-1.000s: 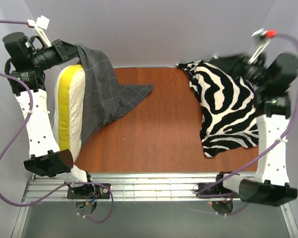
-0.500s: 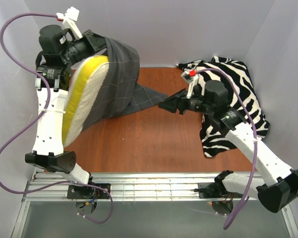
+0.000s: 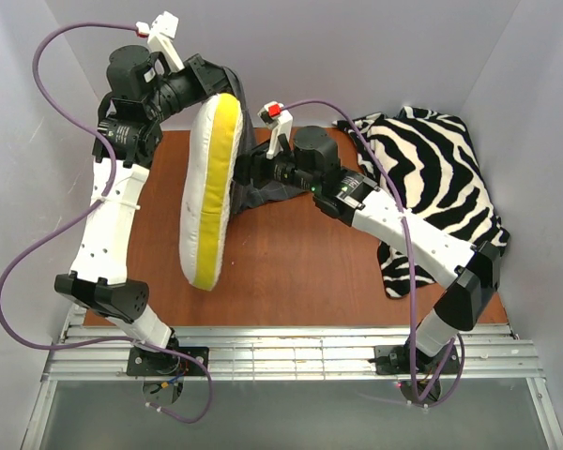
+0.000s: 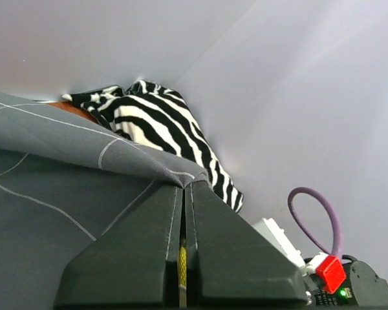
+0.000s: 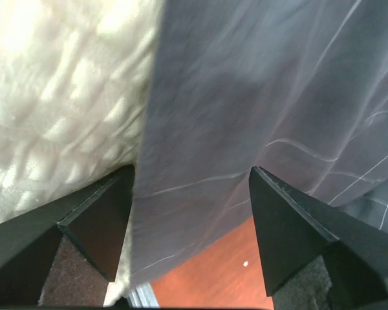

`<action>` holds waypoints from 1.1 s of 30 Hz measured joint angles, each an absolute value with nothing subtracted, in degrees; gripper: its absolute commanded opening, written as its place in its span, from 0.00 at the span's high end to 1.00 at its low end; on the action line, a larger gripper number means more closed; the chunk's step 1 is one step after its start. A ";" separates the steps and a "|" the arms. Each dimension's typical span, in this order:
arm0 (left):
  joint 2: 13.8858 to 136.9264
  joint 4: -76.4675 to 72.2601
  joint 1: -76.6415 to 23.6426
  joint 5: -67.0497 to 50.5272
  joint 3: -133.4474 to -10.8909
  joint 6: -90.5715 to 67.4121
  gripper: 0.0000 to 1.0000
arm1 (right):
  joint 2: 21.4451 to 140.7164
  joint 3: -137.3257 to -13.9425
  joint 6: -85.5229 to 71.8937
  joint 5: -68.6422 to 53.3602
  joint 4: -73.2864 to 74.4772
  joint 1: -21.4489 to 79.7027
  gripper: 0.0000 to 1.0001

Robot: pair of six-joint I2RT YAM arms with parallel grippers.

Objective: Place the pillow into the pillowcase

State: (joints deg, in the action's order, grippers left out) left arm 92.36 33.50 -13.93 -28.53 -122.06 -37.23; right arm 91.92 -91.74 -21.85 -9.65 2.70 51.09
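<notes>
My left gripper (image 3: 218,86) is raised at the back left and shut on the top of the pillow (image 3: 211,197). The pillow hangs on edge over the table with its yellow-green side towards the top camera. In the left wrist view, yellow mesh shows between the shut fingers (image 4: 183,187), and the dark grey gridded pillowcase (image 4: 45,174) drapes over their tips. The pillowcase (image 3: 261,195) hangs along the right side of the pillow. My right gripper (image 3: 248,174) is open right against it. In the right wrist view, its fingers (image 5: 191,184) straddle the hanging pillowcase (image 5: 246,97), with the dimpled pillow (image 5: 52,84) at the left.
A zebra-striped fabric (image 3: 432,178) lies at the table's back right and also shows in the left wrist view (image 4: 155,129). The brown table (image 3: 300,253) shows in front of the pillow. Grey walls close in the back and both sides.
My left arm has swung the pillow up and to the right, so it now hangs on edge. My right arm has moved left from the zebra fabric to the pillowcase.
</notes>
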 measured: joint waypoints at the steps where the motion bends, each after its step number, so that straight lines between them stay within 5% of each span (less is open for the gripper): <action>1: 92.31 33.10 -14.04 -28.16 -121.67 -37.08 1.00 | 92.55 -92.66 -22.09 -9.34 2.63 51.09 0.32; 13: 91.92 31.55 -15.05 -27.31 -119.17 -36.51 1.00 | 93.62 -96.64 -21.89 -5.91 5.54 51.94 0.34; 18: 91.57 31.00 -15.49 -26.92 -118.41 -36.32 1.00 | 97.30 -99.20 -18.87 -0.58 7.14 52.10 0.98; 25: 91.07 33.47 -13.56 -27.09 -117.19 -32.88 0.93 | 97.95 -100.57 -19.11 -11.03 9.96 48.34 0.99; 28: 91.85 33.17 -6.39 -34.63 -116.42 -33.93 1.00 | 96.31 -103.42 -19.49 -16.34 9.34 47.44 0.99; 33: 97.06 32.47 2.96 -45.28 -119.28 -34.39 1.00 | 99.18 -121.84 -21.08 -21.12 8.71 40.56 0.99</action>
